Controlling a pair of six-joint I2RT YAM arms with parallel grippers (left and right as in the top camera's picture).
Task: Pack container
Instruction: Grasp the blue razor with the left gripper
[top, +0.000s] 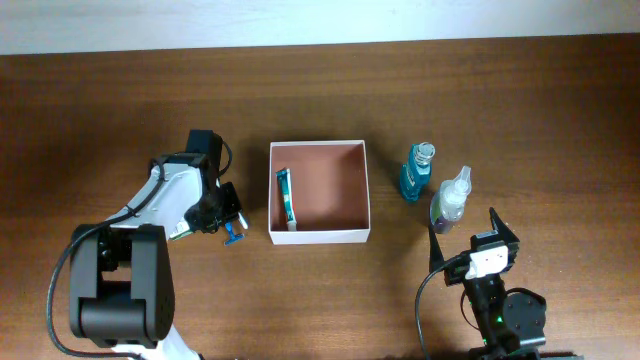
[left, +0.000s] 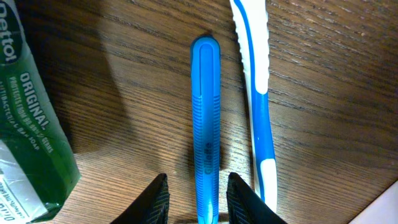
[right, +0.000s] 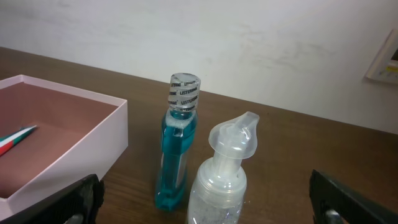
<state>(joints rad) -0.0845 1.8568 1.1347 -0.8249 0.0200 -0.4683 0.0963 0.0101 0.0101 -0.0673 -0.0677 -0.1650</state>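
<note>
The container (top: 320, 236), a shallow white box with a reddish-brown inside, sits mid-table with a green-and-white tube (top: 287, 198) lying along its left wall. Left of it, my left gripper (left: 199, 202) points down at the table. Its fingers (left: 158, 202) straddle a blue ribbed handle (left: 205, 124) that lies flat, with a gap showing on each side. My right gripper (right: 214, 205) stands wide open at the front right, facing a clear pump bottle (right: 221, 180) and a teal mouthwash bottle (right: 177, 149). The container's near corner (right: 93, 143) shows at the left of the right wrist view.
A blue-and-white toothbrush (left: 258, 93) lies just right of the blue handle. A green Dettol soap box (left: 31, 124) lies to its left. Both bottles (top: 418, 172) stand upright right of the container, the pump bottle (top: 450, 200) nearer the right gripper (top: 470, 245).
</note>
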